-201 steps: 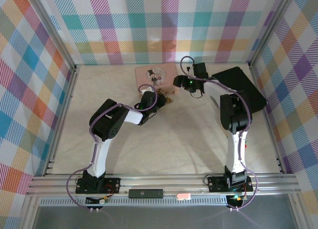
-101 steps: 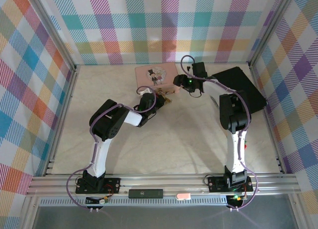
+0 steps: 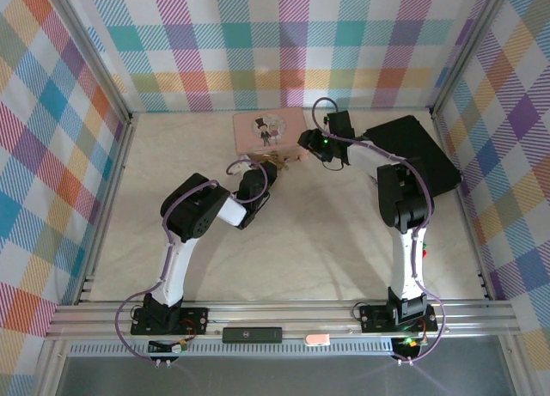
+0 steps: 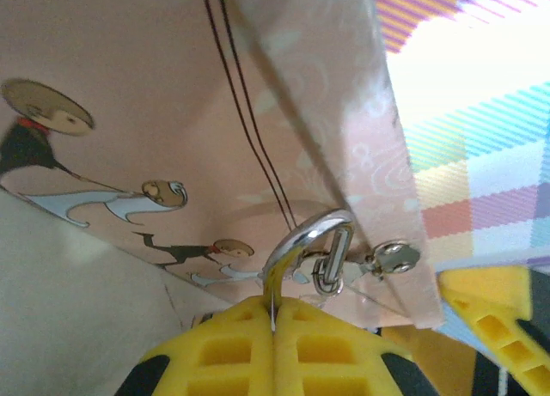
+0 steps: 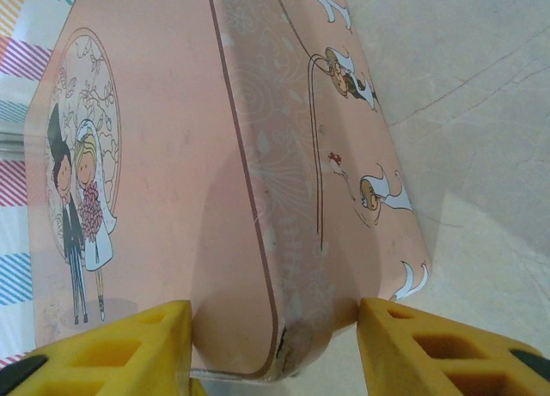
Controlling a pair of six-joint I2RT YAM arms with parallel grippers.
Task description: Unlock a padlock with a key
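Left claw (image 4: 275, 349) pinched shut on padlock (image 4: 292, 240). Just its silver loop pokes up past the yellow pads, low centre of left wrist view, tight against pink tin (image 4: 172, 87). Right claw (image 5: 273, 327) half open, straddling tin's corner, gap at one pad. Black board (image 3: 417, 151) at right of top view.

Left gripper (image 3: 265, 162) sat just beside the near edge of the pink rectangular tin box with a cartoon picture (image 3: 269, 128), right gripper (image 3: 305, 142) at its near right corner! Flat black rectangular panel (image 3: 417, 151) lay well apart on the cream tabletop (image 3: 301, 241).
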